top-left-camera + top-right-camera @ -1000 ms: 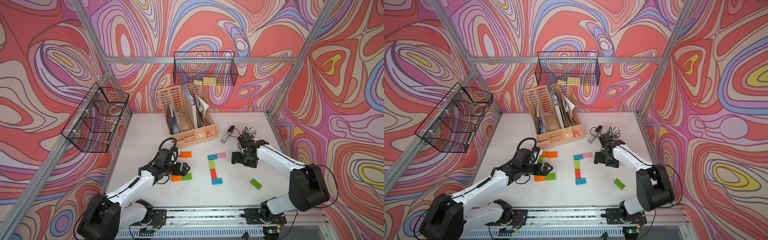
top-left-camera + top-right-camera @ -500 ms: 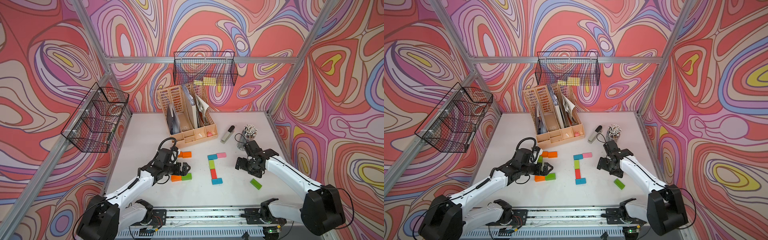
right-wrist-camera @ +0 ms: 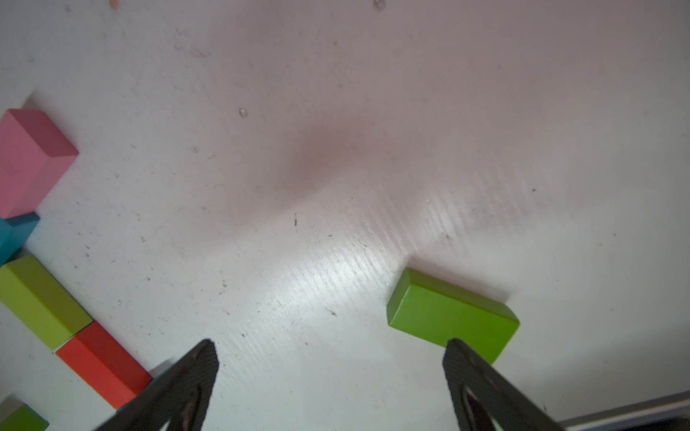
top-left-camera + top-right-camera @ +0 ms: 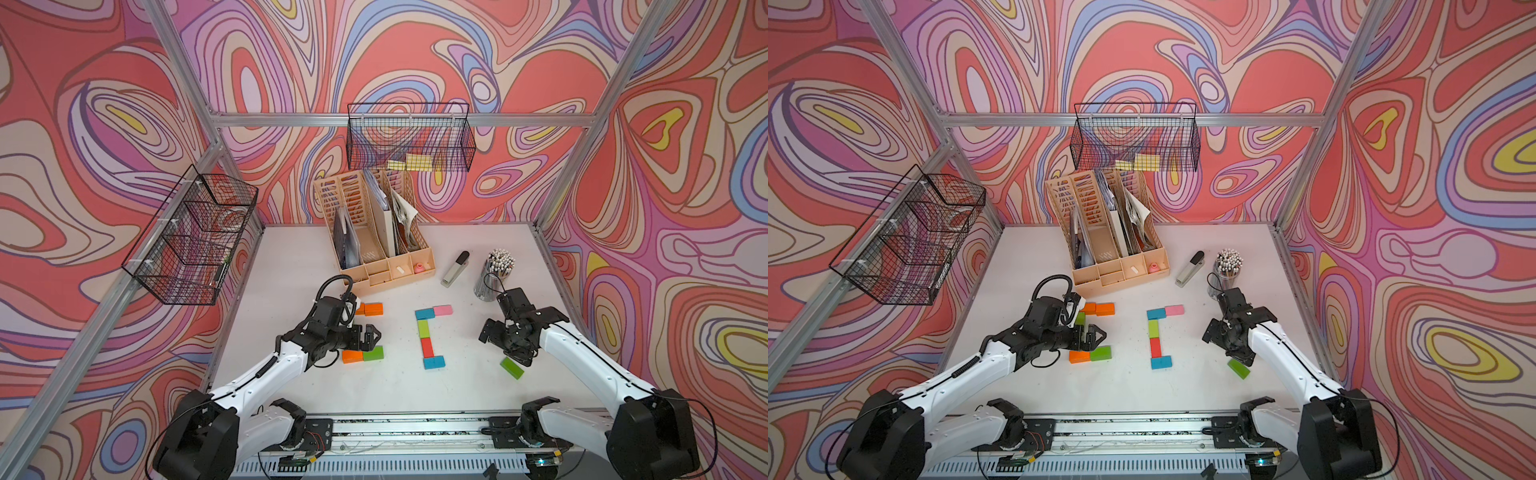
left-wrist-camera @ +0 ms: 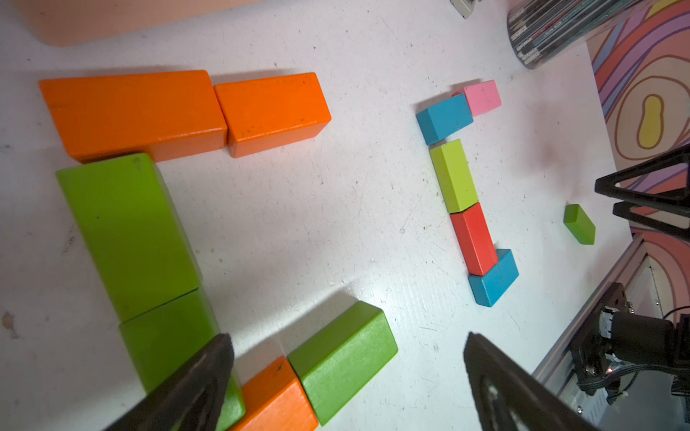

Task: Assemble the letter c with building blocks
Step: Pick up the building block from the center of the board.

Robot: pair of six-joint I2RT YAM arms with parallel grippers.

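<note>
The left gripper (image 5: 347, 337) hangs with its jaws spread wide and nothing between them, above the near end of a C of blocks on the left of the table (image 4: 291, 257). In that C an orange pair (image 5: 134, 112) laid end to end makes the far arm. A green pair (image 5: 127, 231) makes the spine, and an orange block (image 5: 276, 399) touching a green block (image 5: 343, 358) makes the near arm. One finger (image 5: 186, 384) overlaps the nearer spine block in the wrist view; I cannot tell if it touches. A second C lies at mid-table. A blue block (image 4: 424, 313) and a pink block (image 4: 442, 310) form its far arm, and a lime block (image 4: 424, 329) and a red block (image 4: 427, 347) form its spine. A second blue block (image 4: 434, 362) alone forms its near arm. The right gripper (image 3: 331, 346) is also wide open and empty, low over the table on the right. Just beside it a loose green block (image 3: 448, 317) lies flat and askew, well apart from the middle C. One finger (image 3: 485, 388) crosses that block's edge in the wrist view, and contact cannot be judged. Farther back stand an organiser (image 4: 332, 199), a stapler (image 4: 455, 269) and a pen cup (image 4: 492, 278).
</note>
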